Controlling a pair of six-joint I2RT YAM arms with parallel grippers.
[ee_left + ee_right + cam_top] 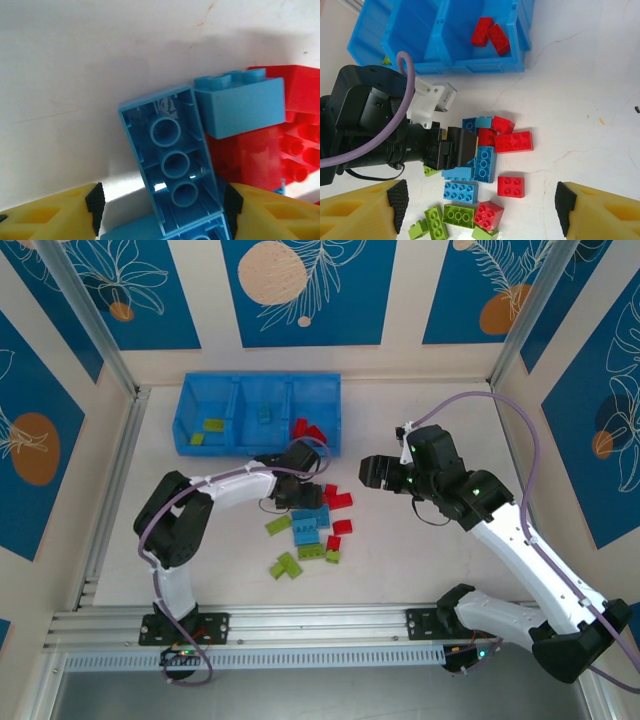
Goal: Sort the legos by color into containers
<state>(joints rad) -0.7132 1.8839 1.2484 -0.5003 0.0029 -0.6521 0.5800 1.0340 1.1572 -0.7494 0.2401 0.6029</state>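
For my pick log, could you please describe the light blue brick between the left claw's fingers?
The light blue brick is glossy plastic, lying tilted with its hollow underside toward the wrist camera, showing three round tubes. It sits between the pads of the left claw: one pad seems to touch it, the other stands apart. A second light blue brick, lying on its side, meets its upper corner.

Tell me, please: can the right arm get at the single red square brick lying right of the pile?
Probably yes. The right claw hangs open close by, the red square brick lies bare with nothing on or against it, and the left arm is busy further left.
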